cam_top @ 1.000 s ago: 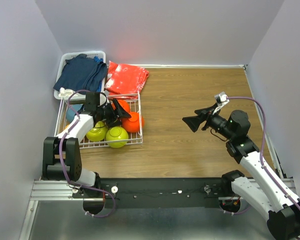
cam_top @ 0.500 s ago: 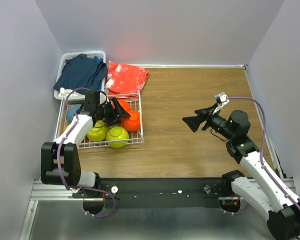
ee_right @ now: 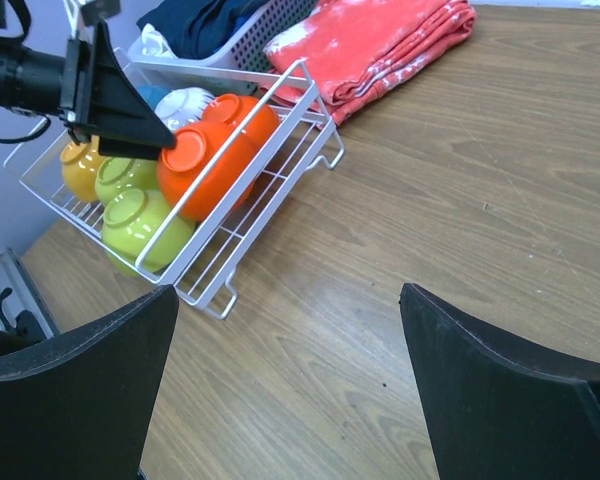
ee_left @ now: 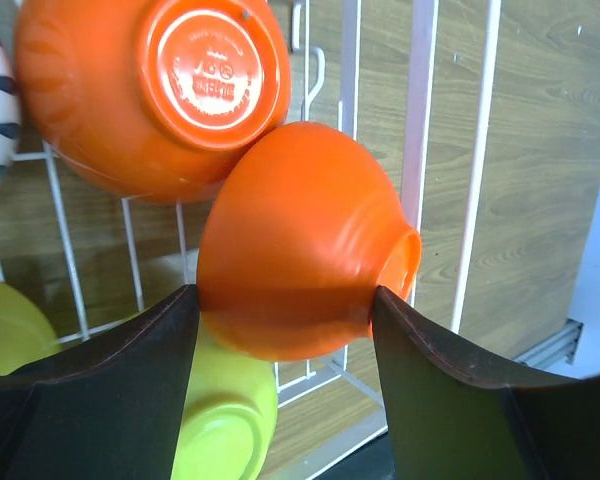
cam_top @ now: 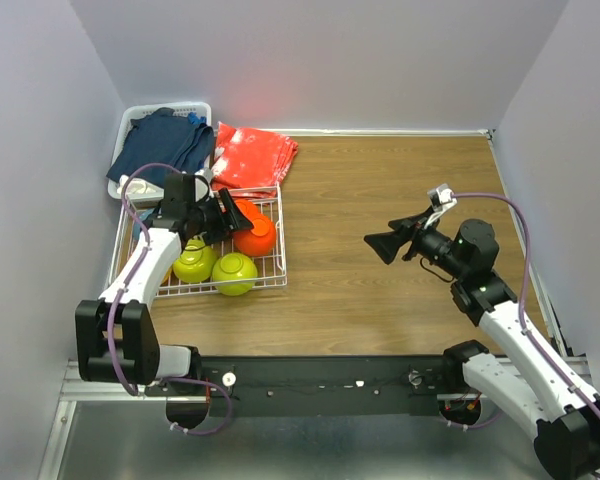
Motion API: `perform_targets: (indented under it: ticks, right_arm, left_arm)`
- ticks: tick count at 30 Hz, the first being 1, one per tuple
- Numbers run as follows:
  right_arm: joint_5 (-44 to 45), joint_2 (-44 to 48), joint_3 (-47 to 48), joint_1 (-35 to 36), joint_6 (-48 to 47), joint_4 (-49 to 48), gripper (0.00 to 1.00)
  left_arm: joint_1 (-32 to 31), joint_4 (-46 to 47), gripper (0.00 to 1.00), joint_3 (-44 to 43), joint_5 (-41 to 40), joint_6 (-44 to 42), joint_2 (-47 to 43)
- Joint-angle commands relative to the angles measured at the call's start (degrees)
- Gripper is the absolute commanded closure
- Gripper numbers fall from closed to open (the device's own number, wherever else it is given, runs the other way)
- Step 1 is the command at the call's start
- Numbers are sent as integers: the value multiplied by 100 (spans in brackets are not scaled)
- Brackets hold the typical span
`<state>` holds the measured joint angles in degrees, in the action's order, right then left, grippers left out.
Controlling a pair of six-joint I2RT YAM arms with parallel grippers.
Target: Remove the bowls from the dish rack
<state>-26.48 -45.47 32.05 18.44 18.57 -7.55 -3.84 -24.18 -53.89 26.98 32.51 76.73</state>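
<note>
My left gripper (cam_top: pixel 235 220) (ee_left: pixel 285 310) is shut on a red-orange bowl (cam_top: pixel 257 236) (ee_left: pixel 300 235), one finger at its rim side and one at its base side. I hold it tilted above the floor of the white wire dish rack (cam_top: pixel 279 262) (ee_right: pixel 248 160). A second red-orange bowl (ee_left: pixel 150 90) lies upside down just behind it. Two lime green bowls (cam_top: pixel 193 266) (cam_top: pixel 234 272) sit at the rack's near side. A yellow-orange bowl (ee_right: pixel 78 165) and a white bowl (ee_right: pixel 185 103) lie further in. My right gripper (cam_top: pixel 372 245) (ee_right: pixel 288 292) hangs open over bare wood, well right of the rack.
A white plastic basket (cam_top: pixel 130 118) of dark blue clothes stands behind the rack. A folded red-orange cloth (cam_top: pixel 252 155) lies beside it at the back. Walls close in the table on the left, back and right.
My left gripper has closed on the red-orange bowl and drawn it slightly up and back inside the rack. The right arm has not moved.
</note>
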Motion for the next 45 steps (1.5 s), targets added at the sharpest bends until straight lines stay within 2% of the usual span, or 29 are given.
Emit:
perform_targets:
  ticks: [1, 6, 14, 19, 28, 33, 39, 45]
  right_arm:
    - [-59, -154, 55, 46, -2, 43, 0]
    - [-243, -400, 169, 46, 59, 122, 0]
    - [-1236, -1016, 442, 46, 340, -53, 0]
    - [-1298, -1174, 600, 46, 499, -124, 0]
    - [-1562, -1297, 908, 46, 525, 95, 0]
    - [-1562, -1341, 1092, 55, 578, 184, 0]
    - [-1062, -1368, 1417, 46, 350, 903, 0]
    - [-8, -1403, 1839, 46, 297, 1773, 0]
  left_arm:
    - [-21, -183, 63, -271, -316, -315, -351]
    - [-21, -192, 63, -298, -316, -430, -501]
    - [-21, -60, 64, -324, -158, -570, -747]
    - [-21, 1, 68, -359, -89, -737, -923]
    - [-213, 326, 66, -631, 308, -1027, -1116]
    - [-1011, 459, 66, -965, -218, -1519, -1187]
    - [-1795, 476, 66, -1326, -816, -2230, -1011]
    - [-3060, 757, 66, -1283, -2503, -3320, -906]
